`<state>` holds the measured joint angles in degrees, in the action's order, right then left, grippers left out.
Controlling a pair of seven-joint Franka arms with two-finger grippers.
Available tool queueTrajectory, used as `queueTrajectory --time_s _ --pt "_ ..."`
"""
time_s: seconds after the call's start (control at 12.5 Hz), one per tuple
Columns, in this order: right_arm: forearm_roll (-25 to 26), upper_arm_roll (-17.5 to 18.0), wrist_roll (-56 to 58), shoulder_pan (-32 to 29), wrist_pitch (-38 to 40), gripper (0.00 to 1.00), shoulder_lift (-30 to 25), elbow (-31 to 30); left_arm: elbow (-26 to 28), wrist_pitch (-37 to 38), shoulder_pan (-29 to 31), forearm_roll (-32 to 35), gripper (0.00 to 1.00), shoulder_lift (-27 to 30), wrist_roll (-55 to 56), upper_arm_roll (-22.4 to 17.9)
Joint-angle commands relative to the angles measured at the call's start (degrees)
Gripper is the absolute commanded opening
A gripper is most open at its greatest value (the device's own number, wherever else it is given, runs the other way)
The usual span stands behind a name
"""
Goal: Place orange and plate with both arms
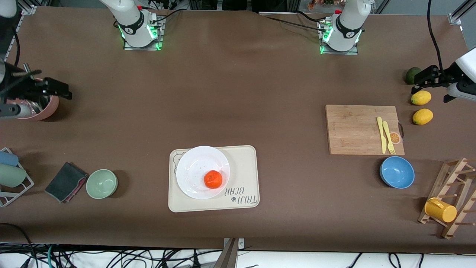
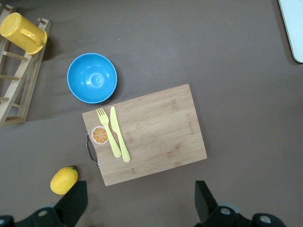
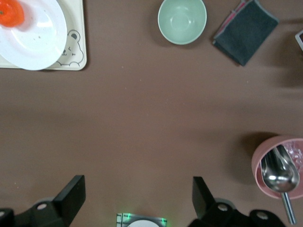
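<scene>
The orange (image 1: 213,179) sits on the white plate (image 1: 193,167), toward the plate's edge nearest the front camera. The plate rests on the cream bear-printed tray (image 1: 241,163) in the middle of the table. Orange (image 3: 9,12), plate (image 3: 40,35) and tray (image 3: 75,54) also show in the right wrist view. My left gripper (image 1: 422,81) (image 2: 139,203) is open and empty, up over the table beside the lemons. My right gripper (image 1: 55,89) (image 3: 137,198) is open and empty, over the table beside the pink bowl.
A cutting board (image 1: 353,130) with a yellow knife and fork, a blue bowl (image 1: 397,172), two lemons (image 1: 421,97), and a wooden rack with a yellow mug (image 1: 440,210) lie toward the left arm's end. A pale green bowl (image 1: 102,183), dark cloth (image 1: 66,181) and pink bowl (image 1: 46,109) lie toward the right arm's end.
</scene>
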<state>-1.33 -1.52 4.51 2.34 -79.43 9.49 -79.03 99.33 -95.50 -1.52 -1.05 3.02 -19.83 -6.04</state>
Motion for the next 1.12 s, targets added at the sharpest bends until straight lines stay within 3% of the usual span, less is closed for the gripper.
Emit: queueTrajectory --time_s 0.0,0.16,0.4,1.04 --pt "1.15 0.2 -1.08 0.3 -7.46 1.0 -9.99 -15.32 -0.01 -0.3 0.29 0.53 1.0 0.06 -0.48 0.24" --pt "1.07 0.2 -1.17 0.3 -9.34 1.0 -11.6 -18.53 -0.01 -0.3 0.29 0.53 1.0 -0.03 -0.48 0.24" --pt "2.46 0.11 -0.64 0.12 -5.83 1.0 -9.41 -14.85 -0.01 -0.3 0.21 0.53 1.0 -0.12 -0.48 0.24" --pt "0.89 -0.5 -0.46 -0.76 -8.46 1.0 -8.0 -12.9 -0.1 -0.22 0.21 0.53 1.0 -0.21 -0.39 0.24"
